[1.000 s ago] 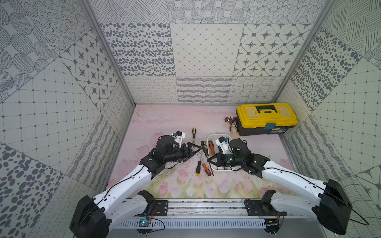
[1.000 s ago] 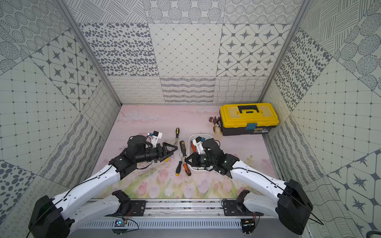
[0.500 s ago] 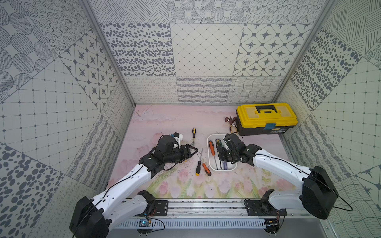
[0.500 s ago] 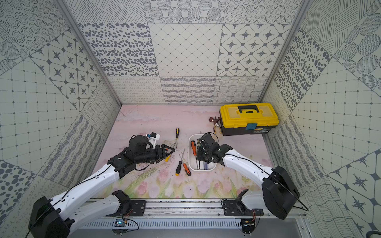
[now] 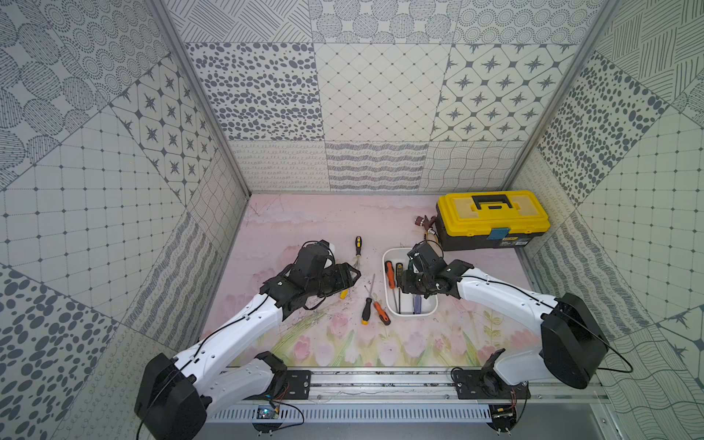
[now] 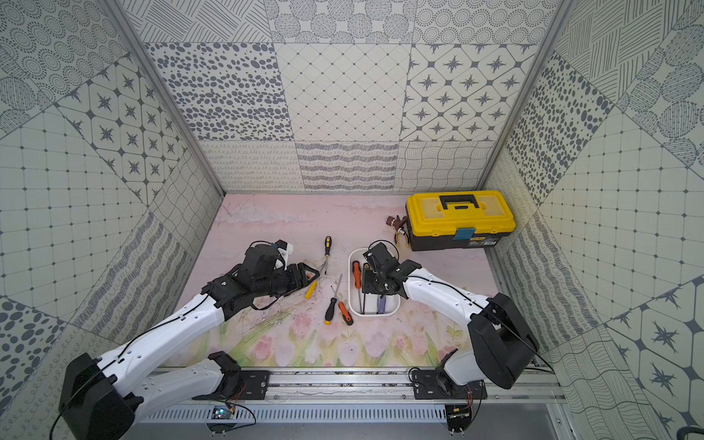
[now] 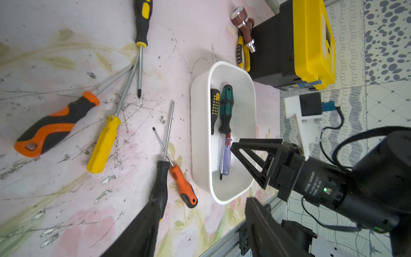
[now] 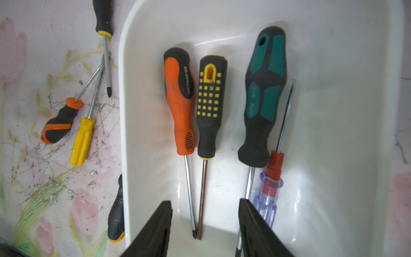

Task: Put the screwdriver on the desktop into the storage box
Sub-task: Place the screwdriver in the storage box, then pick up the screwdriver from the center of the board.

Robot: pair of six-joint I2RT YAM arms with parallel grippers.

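So, working across from the left of the storage box (image 7: pixel 199 124): the left gripper (image 5: pixel 358 272) hangs over the desktop (image 5: pixel 304 224) well left of the box, jaws spread wide and nothing between them. Around it there's a loose bunch, all left of the box: a chunky orange-and-black screwdriver (image 7: pixel 55 126) furthest from the box, a yellow-handled screwdriver (image 7: pixel 103 144) next to it, and a black-and-yellow screwdriver (image 7: pixel 141 20) further back, its shaft meeting theirs. Closer in, just beside the box's left wall, a long black-handled screwdriver (image 7: pixel 161 178) and a small orange screwdriver (image 7: pixel 183 187) lie crossed, both flat on the desktop and outside the box. Inside the box four lie lengthwise. An orange-grip screwdriver (image 8: pixel 180 100) and a black screwdriver with yellow dots (image 8: pixel 210 106) are side by side on the box's left side. A green-and-black screwdriver (image 8: pixel 263 95) and a clear-handled screwdriver (image 8: pixel 268 195) touch each other nearer the middle. The right gripper (image 8: pixel 204 213) hovers over the box's near half, jaws apart and holding nothing, with two shafts lying below the gap. Behind the box to its right stands the yellow-lidded toolbox (image 5: pixel 491 217), with pliers (image 7: pixel 241 53) lying between it and the box's back corner
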